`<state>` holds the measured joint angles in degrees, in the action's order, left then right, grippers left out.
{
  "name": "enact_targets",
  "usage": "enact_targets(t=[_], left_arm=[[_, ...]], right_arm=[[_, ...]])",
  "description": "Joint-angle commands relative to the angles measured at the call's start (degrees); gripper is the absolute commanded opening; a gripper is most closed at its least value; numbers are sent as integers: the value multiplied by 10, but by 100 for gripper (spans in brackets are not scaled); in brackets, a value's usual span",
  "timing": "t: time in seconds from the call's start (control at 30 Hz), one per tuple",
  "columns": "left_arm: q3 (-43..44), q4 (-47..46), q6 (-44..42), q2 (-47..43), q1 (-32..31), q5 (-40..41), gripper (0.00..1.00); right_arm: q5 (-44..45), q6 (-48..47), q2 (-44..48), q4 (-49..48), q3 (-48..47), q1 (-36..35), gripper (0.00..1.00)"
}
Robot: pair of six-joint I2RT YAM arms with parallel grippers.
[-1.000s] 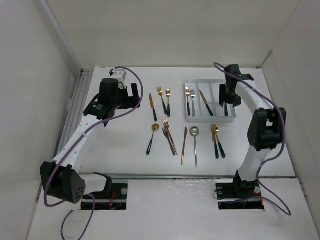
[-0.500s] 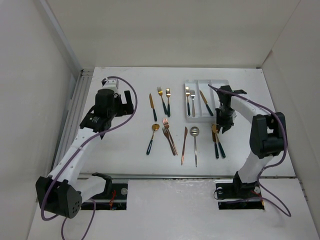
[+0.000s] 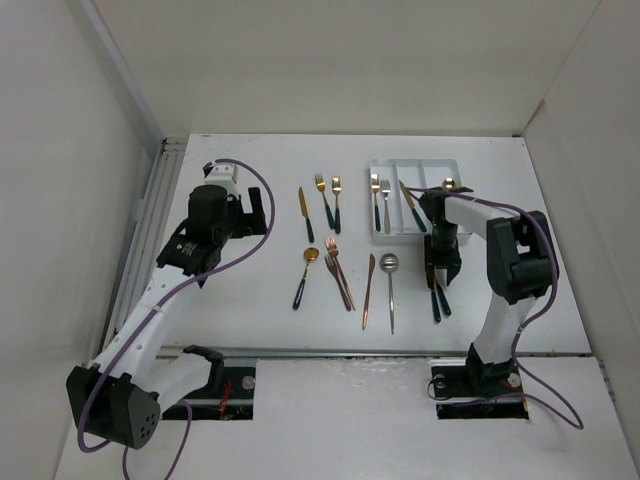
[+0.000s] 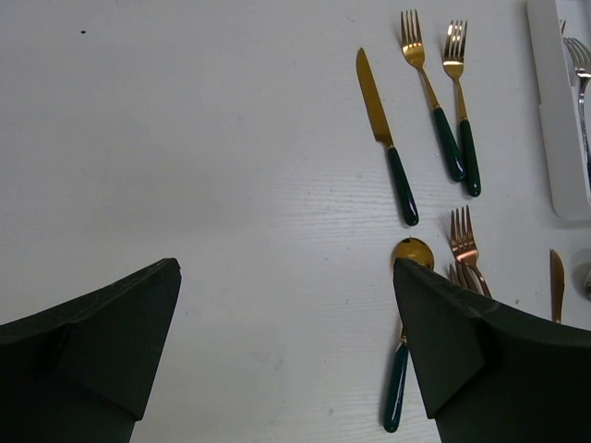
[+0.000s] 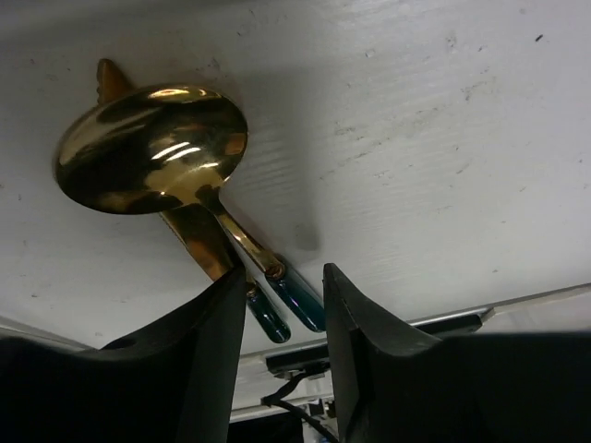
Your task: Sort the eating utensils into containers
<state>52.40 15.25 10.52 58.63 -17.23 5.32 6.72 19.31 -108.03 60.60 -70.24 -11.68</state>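
My right gripper [image 3: 441,268] is low over two green-handled gold utensils [image 3: 438,296] lying side by side near the tray. In the right wrist view its jaws [image 5: 282,323] stand slightly apart, straddling the two dark handles [image 5: 294,301]; a gold spoon bowl [image 5: 152,148] lies just beyond. The white tray [image 3: 415,163] holds two forks [image 3: 380,203], a knife [image 3: 411,205] and a gold spoon bowl [image 3: 450,184]. My left gripper [image 3: 258,208] is open and empty above bare table, left of the loose utensils [image 4: 286,369].
On the table lie a gold knife [image 3: 305,212], two gold forks [image 3: 330,200], a gold spoon [image 3: 305,272], copper forks [image 3: 338,270], a copper knife [image 3: 369,290] and a silver spoon [image 3: 390,288]. The left wrist view shows the knife [image 4: 386,134], the forks [image 4: 448,101] and the tray edge [image 4: 559,111].
My right gripper has left the tray and come down toward me onto the two utensils right of the silver spoon. A gold spoon bowl now shows in the tray. The left arm shifted slightly.
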Motion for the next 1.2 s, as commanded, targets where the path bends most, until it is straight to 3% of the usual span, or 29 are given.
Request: enact_targets(t=[0.0, 0.27, 0.6, 0.8, 0.83, 0.87, 0.93, 1.17], left_arm=[[0, -18, -10, -12, -5, 9, 100], [-5, -29, -21, -12, -5, 20, 100], [-11, -29, -21, -12, -5, 20, 100], [-11, -29, -21, -12, -5, 25, 100], [-11, -29, -21, -12, -5, 25, 100], [-11, -29, -21, -12, -5, 25, 100], [-11, -29, -21, -12, -5, 25, 100], [-11, -29, -21, -12, -5, 25, 100]], right_arm=[[30, 17, -6, 5, -3, -3, 44], [7, 3, -11, -8, 7, -3, 41], [-44, -23, -24, -31, 6, -3, 22], [-33, -23, -30, -36, -4, -3, 23], [-28, -23, -30, -42, -4, -3, 21], [-28, -23, -30, -42, -4, -3, 9], [-22, -23, -30, -42, -4, -3, 0], [-16, -17, 30, -42, -10, -13, 0]])
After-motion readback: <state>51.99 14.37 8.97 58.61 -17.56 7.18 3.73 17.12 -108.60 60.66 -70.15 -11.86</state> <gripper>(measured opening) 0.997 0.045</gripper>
